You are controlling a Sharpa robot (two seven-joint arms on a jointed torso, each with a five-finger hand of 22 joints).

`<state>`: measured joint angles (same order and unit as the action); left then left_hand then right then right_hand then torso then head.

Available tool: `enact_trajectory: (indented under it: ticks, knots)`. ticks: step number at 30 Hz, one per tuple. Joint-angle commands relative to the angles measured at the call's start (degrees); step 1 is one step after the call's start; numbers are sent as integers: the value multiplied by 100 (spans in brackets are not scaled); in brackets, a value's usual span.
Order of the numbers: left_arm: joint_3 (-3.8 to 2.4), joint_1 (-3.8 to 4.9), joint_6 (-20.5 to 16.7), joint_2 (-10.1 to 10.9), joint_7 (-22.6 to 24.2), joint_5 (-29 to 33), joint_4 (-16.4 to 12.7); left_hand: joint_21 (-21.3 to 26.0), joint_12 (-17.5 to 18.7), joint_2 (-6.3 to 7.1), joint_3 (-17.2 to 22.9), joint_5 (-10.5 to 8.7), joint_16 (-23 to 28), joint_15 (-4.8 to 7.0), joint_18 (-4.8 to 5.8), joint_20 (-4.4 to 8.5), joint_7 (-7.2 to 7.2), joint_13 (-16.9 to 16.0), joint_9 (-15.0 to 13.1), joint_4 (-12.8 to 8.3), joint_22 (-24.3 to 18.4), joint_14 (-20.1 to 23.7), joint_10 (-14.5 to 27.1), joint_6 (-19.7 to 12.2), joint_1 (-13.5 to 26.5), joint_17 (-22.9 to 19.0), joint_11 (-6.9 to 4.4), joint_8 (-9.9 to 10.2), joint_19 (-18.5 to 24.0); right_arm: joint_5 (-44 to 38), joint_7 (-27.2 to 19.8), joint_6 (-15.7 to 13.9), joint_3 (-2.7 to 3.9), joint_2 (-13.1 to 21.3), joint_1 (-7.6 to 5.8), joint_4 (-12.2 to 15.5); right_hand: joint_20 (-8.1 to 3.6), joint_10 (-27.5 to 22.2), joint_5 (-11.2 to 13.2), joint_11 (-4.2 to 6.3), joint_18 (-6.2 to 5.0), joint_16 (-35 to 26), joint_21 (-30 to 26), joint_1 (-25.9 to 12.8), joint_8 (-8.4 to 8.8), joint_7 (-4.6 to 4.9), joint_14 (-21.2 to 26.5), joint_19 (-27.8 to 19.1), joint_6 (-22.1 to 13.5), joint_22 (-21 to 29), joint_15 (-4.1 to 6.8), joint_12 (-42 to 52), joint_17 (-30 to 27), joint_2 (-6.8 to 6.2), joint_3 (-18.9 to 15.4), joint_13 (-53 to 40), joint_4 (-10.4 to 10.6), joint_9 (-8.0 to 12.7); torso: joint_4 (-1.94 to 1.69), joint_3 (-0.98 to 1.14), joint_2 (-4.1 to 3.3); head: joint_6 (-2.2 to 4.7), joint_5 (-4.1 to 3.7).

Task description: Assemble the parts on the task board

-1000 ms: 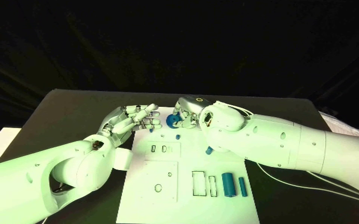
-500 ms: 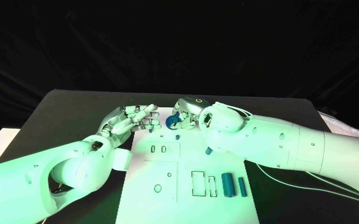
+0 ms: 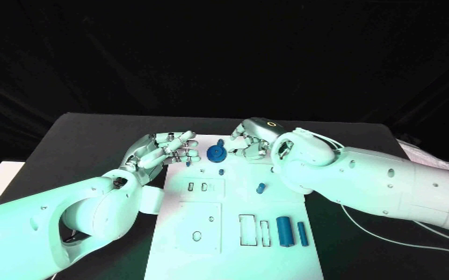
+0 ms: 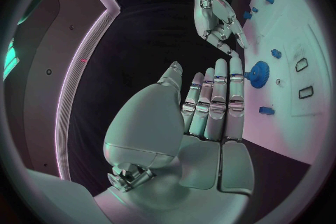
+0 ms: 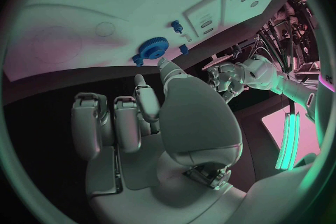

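The left hand (image 3: pixel 167 150) holds nothing, its fingers straight and a little apart. The right hand (image 3: pixel 251 142) is empty too, fingers half curled. The blue gear (image 3: pixel 216 155) sits between them on the task board (image 3: pixel 234 254), slightly nearer the right fingertips. A second ago the right hand was on the gear; now it has pulled back.

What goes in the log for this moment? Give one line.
left hand open | right hand open | gear on board, between hands, unheld

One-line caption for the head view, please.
Both hands, left and right, flank a blue gear at the far end of the white task board.
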<state>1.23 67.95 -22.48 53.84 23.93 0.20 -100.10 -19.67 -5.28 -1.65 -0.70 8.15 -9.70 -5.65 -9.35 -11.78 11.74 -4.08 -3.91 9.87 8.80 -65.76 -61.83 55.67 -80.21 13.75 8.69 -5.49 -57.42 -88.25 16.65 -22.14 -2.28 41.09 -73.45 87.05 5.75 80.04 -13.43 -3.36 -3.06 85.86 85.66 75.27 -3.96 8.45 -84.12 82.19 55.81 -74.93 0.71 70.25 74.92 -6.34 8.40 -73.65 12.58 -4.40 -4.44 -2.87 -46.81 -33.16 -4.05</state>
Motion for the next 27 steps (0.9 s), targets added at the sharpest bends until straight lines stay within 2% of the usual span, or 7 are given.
enact_trajectory:
  ticks: [1, 7, 12, 19, 23, 25, 27]
  knots:
    - [-3, 2, 108, 7, 52, 9, -19, 16, 36, 11, -9, -29, 20, -23, -106, -19, 18, 5, 7, -33, -5, -24, -34, 40, -43, 5, 13, 19, -21, 896, -933, -139, 11, 382, -22, 222, 1, 64, 3, -4, 70, 40, 34, 163, -3, -2, -435, 46, 54, -479, -4, 91, 750, -7, -1, -77, -95, 2, 63, 1, 28, 17, -12]
    - [5, -8, 170, 2, 69, 9, -1, 17, 27, -14, -11, -29, 40, -10, -109, -14, -11, -7, -2, -52, -7, -42, -114, 99, -50, 38, -12, 12, -30, 1730, -1942, -134, 13, 1128, -26, 317, -2, 82, -4, -2, 87, 79, 62, 439, -7, 3, -449, 96, 122, -555, -3, 160, 828, 28, 50, -150, -320, 3, 142, 25, 76, 33, -14]
    - [13, -24, 217, -20, 77, 9, 38, 18, 16, -31, -21, -29, 62, 4, -112, -4, -37, -21, -7, -62, -10, -63, -212, 165, -48, 74, -40, 7, -40, 2125, -2349, -118, -13, 1500, 16, 162, 1, 50, 17, -13, 92, 88, 69, 473, 19, 14, -452, 108, 85, -574, -10, 115, 847, -11, 23, -122, -373, 16, 195, 59, 105, 34, -38]
    - [18, -37, 221, -42, 68, 9, 63, 6, 20, -40, -30, -28, 62, 23, -116, 9, -46, -28, -4, -70, -5, -113, -270, 195, -47, 113, -54, 17, -71, 1930, -2464, -49, -42, 1632, 183, -191, 5, 28, 35, -17, 93, 89, 71, 496, 25, 17, -452, 110, 72, -580, -14, 81, 851, -50, -5, -99, -412, 22, 229, 102, 103, 35, -44]
    - [19, -44, 219, -46, 62, 9, 77, 2, 29, -38, -34, -29, 62, 26, -116, 13, -43, -27, -2, -74, -4, -124, -270, 193, -48, 122, -53, 25, -80, 1854, -2456, -18, -46, 1594, 273, -339, 9, 3, 70, -21, 90, 84, 66, 505, 31, 21, -449, 101, 51, -570, -18, 40, 841, -65, -26, -71, -433, 28, 227, 108, 99, 25, -45]
    - [20, -47, 225, -47, 57, 9, 84, 1, 34, -36, -37, -29, 64, 25, -115, 14, -38, -26, 0, -75, -4, -126, -267, 189, -47, 126, -51, 30, -83, 1847, -2443, 5, -48, 1556, 316, -436, 12, -10, 108, -25, 89, 79, 62, 503, 35, 26, -446, 94, 30, -562, -22, 20, 833, -65, -41, -59, -439, 32, 232, 122, 95, 26, -44]
    - [20, -52, 231, -48, 54, 9, 89, 1, 36, -35, -38, -30, 64, 25, -115, 14, -37, -25, 0, -75, -4, -127, -266, 188, -46, 127, -50, 31, -83, 1857, -2424, 30, -48, 1520, 348, -519, 13, -15, 126, -27, 89, 79, 62, 501, 36, 28, -446, 94, 20, -562, -24, 13, 834, -64, -48, -55, -441, 34, 226, 116, 93, 23, -45]
